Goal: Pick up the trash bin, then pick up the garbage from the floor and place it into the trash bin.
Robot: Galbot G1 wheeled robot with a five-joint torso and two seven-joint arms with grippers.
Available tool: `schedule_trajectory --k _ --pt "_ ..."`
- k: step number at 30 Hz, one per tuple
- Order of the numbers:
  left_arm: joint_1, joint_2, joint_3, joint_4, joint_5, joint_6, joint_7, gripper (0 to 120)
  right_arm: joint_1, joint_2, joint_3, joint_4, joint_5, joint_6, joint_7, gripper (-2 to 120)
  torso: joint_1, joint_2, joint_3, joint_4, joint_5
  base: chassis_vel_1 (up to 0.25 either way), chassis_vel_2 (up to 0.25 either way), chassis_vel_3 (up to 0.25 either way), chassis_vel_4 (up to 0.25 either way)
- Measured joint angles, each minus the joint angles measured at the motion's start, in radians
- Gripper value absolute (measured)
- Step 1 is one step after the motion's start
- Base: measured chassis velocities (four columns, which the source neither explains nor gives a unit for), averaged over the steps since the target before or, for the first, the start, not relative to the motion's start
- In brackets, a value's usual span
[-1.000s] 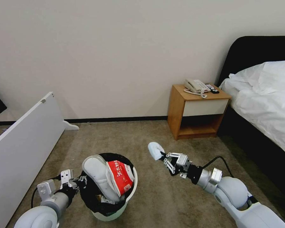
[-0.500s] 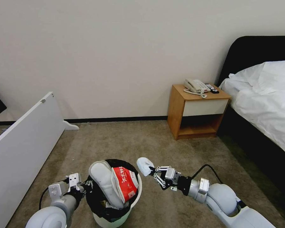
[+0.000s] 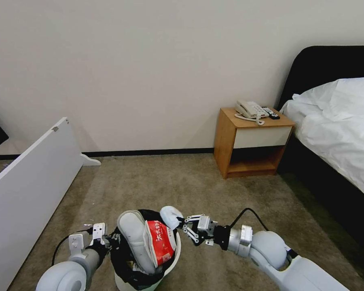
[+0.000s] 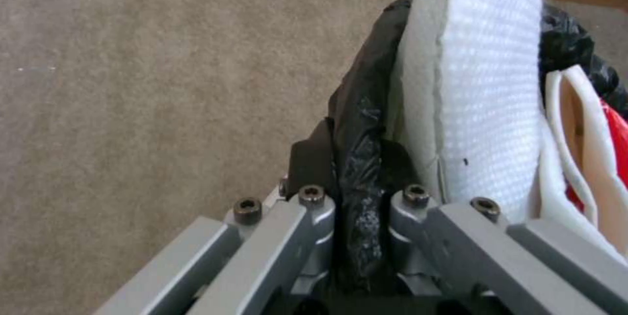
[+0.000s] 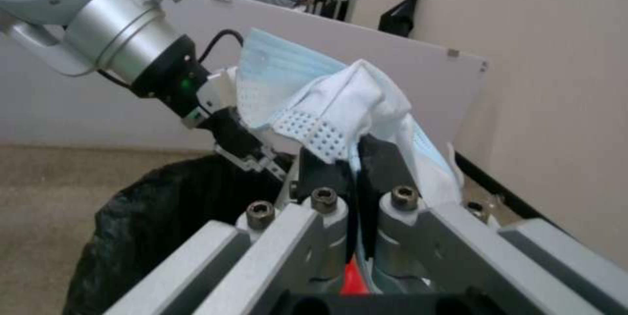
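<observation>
We are in a bedroom: grey-brown carpet floor [image 3: 214,182], a plain wall, a wooden nightstand [image 3: 252,141] with a telephone [image 3: 250,109] against it, a bed [image 3: 335,125] on the right and a white panel [image 3: 32,178] leaning on the left.

The trash bin [image 3: 166,270] is held up off the carpet between our two arms. Our left gripper [image 4: 356,197] has its fingers clamped on the bin's near-left rim, pinching the black liner [image 4: 360,123] against the wall. Our right gripper [image 5: 353,168] holds a crumpled white and pale blue face mask [image 5: 327,99], fingers closed tight on its lower edge; in the head view the mask [image 3: 170,216] hangs at the far-right rim of the bin.

To finish this step well, we judge that we should carry the mask a little further over the opening, past the rim, before we let go, since it is light and could slide off outside. The left grip should hold the bin steady meanwhile. The free gap is narrow, so we would aim for the side beside the packet.

The bin is already crowded. A white slipper [image 3: 135,238] stands on end in it, poking well above the rim, with a red-white snack packet [image 3: 161,240] leaning against it on the right. From the left wrist we see the slipper's textured sole [image 4: 490,84] just behind the liner. What lies deeper we cannot tell.
</observation>
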State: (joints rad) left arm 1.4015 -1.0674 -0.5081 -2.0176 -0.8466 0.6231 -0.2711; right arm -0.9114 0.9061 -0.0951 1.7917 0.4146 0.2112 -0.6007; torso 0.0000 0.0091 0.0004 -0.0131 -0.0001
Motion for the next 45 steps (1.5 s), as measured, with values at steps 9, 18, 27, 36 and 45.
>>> schedule_trajectory --k 9,18,27,36,45 --pt "-0.026 0.001 0.034 0.028 0.018 -0.012 0.014 4 0.034 0.013 -0.066 -0.019 0.009 -0.009 0.002 0 0.000 0.000 0.000 0.0000 0.0000 0.000 0.000 0.000 0.000" --pt "-0.068 0.004 0.057 0.055 0.018 -0.014 0.016 4 0.027 0.010 -0.068 -0.024 0.009 -0.018 -0.003 0 0.000 0.000 0.000 0.0001 0.0001 0.000 0.000 0.000 0.000" --pt "-0.125 -0.008 0.097 0.070 0.009 -0.010 0.008 4 0.036 0.013 -0.091 -0.054 0.017 -0.031 0.005 0 0.000 0.000 0.000 -0.0001 0.0001 0.000 0.000 0.000 0.000" --pt "-0.095 -0.016 0.090 0.047 0.013 -0.006 0.006 4 0.104 0.039 -0.182 -0.065 0.038 -0.072 0.075 0 0.000 0.000 0.000 -0.0001 0.0002 0.000 0.000 0.000 0.000" --pt "-0.072 -0.031 0.084 0.029 0.024 -0.007 0.009 4 0.150 0.060 -0.224 -0.070 0.037 -0.102 0.129 23 0.000 0.000 0.000 -0.0001 0.0002 0.000 0.000 0.000 0.000"
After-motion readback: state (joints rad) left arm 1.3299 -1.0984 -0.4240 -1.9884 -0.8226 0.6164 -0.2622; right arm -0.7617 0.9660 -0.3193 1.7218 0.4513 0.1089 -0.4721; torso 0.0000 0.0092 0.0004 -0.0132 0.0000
